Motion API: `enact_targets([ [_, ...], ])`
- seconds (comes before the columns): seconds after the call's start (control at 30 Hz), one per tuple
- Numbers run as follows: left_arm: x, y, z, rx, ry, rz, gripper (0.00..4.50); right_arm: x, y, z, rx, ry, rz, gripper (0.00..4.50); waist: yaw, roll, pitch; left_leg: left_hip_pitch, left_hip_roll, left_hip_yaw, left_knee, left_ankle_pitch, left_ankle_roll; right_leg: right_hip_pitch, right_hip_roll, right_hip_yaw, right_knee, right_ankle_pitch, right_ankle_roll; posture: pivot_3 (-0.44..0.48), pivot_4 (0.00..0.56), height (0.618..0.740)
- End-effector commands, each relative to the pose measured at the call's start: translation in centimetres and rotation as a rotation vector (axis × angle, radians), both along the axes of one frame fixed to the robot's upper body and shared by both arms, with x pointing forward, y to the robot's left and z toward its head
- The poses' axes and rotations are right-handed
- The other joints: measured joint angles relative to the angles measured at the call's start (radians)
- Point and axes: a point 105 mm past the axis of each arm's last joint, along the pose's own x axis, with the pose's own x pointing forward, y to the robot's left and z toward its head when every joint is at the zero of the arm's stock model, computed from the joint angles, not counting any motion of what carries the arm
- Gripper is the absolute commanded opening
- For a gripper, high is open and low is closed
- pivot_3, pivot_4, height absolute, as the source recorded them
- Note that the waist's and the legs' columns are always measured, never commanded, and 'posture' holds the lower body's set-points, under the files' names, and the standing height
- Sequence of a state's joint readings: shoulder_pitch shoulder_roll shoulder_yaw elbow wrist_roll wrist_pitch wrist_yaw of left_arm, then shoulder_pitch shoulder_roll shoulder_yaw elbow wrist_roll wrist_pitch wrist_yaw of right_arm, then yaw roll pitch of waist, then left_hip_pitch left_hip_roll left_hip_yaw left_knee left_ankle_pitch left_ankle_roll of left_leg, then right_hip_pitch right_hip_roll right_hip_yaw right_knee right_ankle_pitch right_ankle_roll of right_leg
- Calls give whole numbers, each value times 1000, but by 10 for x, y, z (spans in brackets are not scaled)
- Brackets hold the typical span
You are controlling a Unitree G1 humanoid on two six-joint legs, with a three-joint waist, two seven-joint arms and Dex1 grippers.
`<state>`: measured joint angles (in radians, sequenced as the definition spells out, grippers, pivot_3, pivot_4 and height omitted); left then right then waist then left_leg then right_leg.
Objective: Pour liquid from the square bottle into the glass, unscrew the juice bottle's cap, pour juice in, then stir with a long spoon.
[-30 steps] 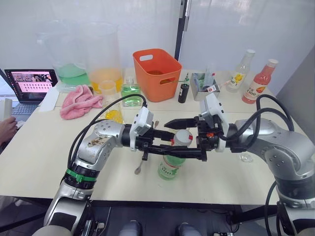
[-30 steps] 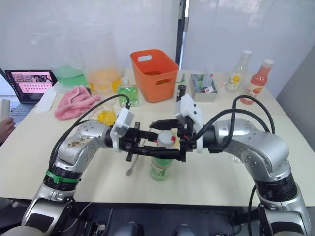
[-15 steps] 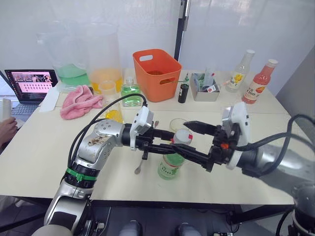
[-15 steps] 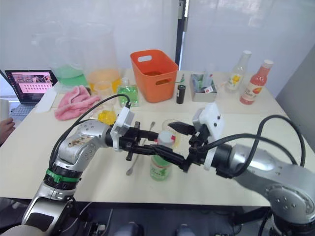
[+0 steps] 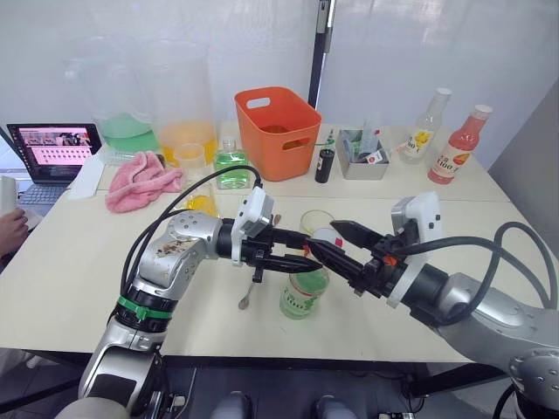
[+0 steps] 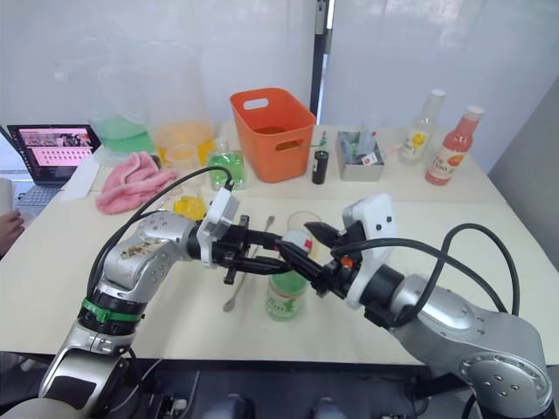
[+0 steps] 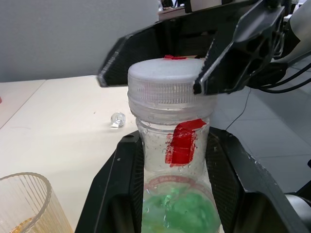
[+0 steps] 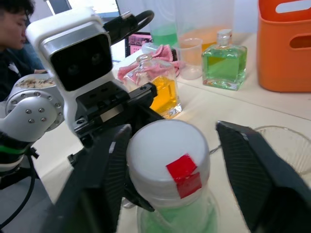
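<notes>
Juice bottle [image 5: 304,292], thin slippery plastic, is clamped at neck by left gripper [image 5: 301,255]; cap [image 8: 167,158], straddled by right gripper [image 5: 336,247] w/ jaws wide open, should be pinched at ribbed rim.

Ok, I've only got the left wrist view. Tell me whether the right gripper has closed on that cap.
Observer: Not closed. In the right wrist view the right gripper is open around the juice bottle's cap, with one finger standing clear of it.
Operator: Now place the spoon for me.
Observer: The long spoon lies flat on the table, to the robot's left of the juice bottle, which the left gripper holds by the neck.
Operator: And the square bottle.
Observer: The square bottle stands upright behind the left arm, with yellow liquid inside.
</notes>
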<state>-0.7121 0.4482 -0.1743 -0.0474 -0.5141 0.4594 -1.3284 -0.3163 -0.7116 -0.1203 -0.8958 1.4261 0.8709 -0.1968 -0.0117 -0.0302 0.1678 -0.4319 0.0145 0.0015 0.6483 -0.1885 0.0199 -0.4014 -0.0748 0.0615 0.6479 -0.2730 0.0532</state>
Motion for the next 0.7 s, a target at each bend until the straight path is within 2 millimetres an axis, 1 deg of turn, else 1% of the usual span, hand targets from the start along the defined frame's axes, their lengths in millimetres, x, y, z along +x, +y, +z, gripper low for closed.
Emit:
enact_targets([
  [0.03,-4,-4,8,-7,-27,-34,1508,-3,3,7,13,-38,13,1733,0,0,0,0,0,0,0,0,0,0,0,0,0,0,0,0,150,739],
  [0.17,-4,-3,8,-6,-27,-29,1508,-1,4,9,17,-48,14,1713,-1,0,0,0,0,0,0,0,0,0,0,0,0,0,0,0,150,739],
  [0.27,-4,-3,7,-5,-24,-28,1508,3,5,15,23,-78,28,1713,-1,0,0,0,0,0,0,0,0,0,0,0,0,0,0,0,150,739],
  [0.33,-4,-3,7,-5,-22,-29,1508,2,10,19,7,-113,92,1713,-1,0,0,0,0,1,0,0,0,0,0,0,0,0,0,0,150,739],
  [0.37,-4,-4,7,-6,-21,-31,1508,2,13,21,-17,-131,159,1713,-1,0,0,0,0,1,0,0,0,0,1,1,-1,0,0,0,150,739],
  [0.47,-6,-3,6,-5,-16,-50,1508,3,19,19,-133,-145,436,1713,-2,0,0,0,0,2,2,0,0,-1,1,1,-1,0,0,0,150,739],
  [0.53,-6,-3,5,-3,-13,-58,1508,6,18,19,-170,-147,544,1713,-2,0,0,0,0,2,2,0,0,0,2,1,-1,0,0,0,150,739],
  [0.6,-7,-2,4,4,-12,-66,1508,13,17,25,-210,-143,696,1713,-2,0,0,0,1,2,2,0,0,0,2,1,-1,0,0,0,150,739],
  [0.63,-7,-2,4,7,-11,-70,1508,16,16,28,-235,-124,786,1713,-5,0,0,-1,0,2,2,0,0,-1,2,1,-1,0,0,0,150,739],
  [0.7,-8,-1,3,10,-9,-77,1508,20,13,32,-240,-80,904,1713,-5,0,0,-1,0,3,2,0,0,-2,2,2,0,0,0,0,150,739],
])
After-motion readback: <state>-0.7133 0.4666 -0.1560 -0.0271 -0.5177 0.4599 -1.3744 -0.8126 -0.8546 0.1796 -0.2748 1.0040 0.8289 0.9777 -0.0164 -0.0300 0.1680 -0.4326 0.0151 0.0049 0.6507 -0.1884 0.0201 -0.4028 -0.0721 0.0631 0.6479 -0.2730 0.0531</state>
